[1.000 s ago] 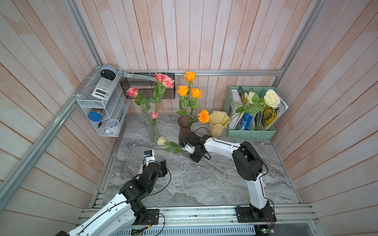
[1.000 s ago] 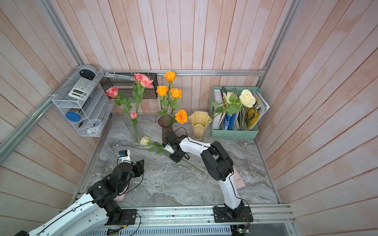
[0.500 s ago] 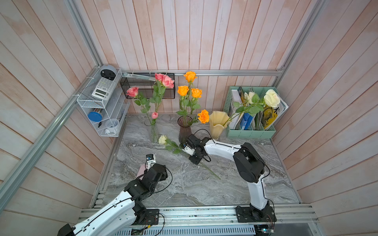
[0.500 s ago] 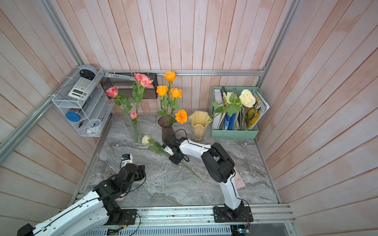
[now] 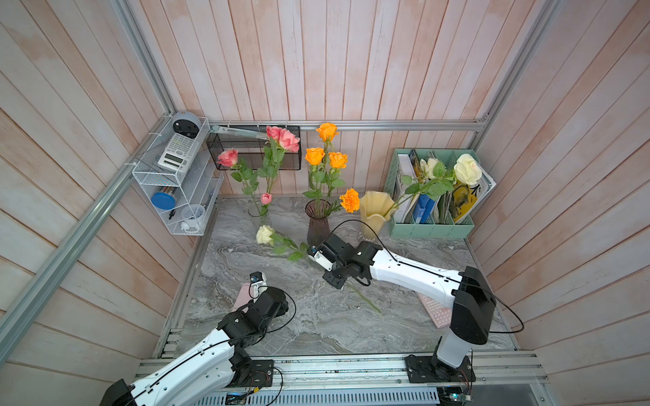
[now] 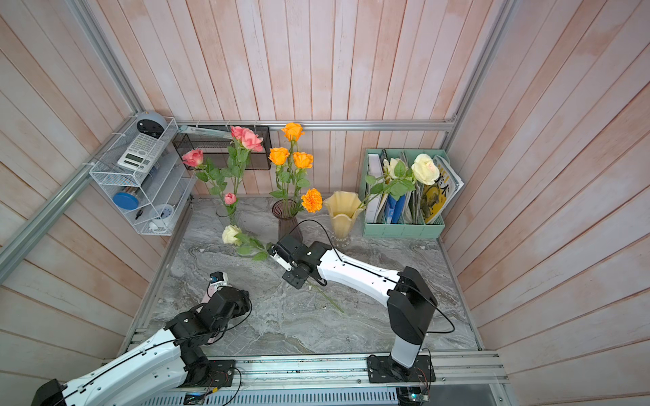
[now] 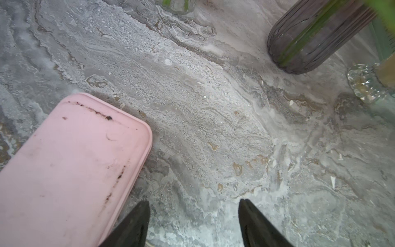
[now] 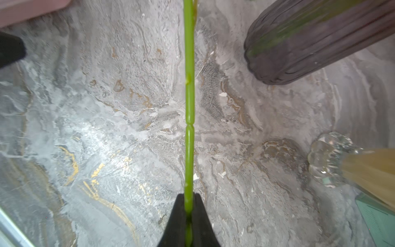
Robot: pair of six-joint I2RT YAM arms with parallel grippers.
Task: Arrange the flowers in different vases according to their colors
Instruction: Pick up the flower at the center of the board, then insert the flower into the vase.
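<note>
A cream-white rose (image 5: 264, 234) (image 6: 231, 234) is held slanted above the marble, its head near the clear glass vase (image 5: 258, 212). My right gripper (image 8: 189, 195) is shut on its green stem (image 8: 189, 107) about midway; in a top view the gripper (image 5: 325, 258) sits in front of the purple vase (image 5: 318, 225) (image 8: 299, 47). Pink flowers (image 5: 283, 139) stand in the clear vase, orange ones (image 5: 314, 155) in the purple vase, cream roses (image 5: 466, 168) in the yellow vase (image 5: 374, 214) (image 8: 367, 171). My left gripper (image 7: 193, 203) hangs open and empty over the front left of the table.
A pink case (image 7: 64, 160) (image 5: 242, 298) lies beside my left gripper. A pink calculator (image 5: 436, 309) lies under the right arm. The mint file holder (image 5: 432, 225) stands at the back right, a white wire shelf (image 5: 176, 189) and a black mesh basket (image 5: 239, 151) hang on the walls.
My right gripper has closed on the white rose's stem and the rose head has shifted slightly left and back. The left arm has drawn back toward the front.
</note>
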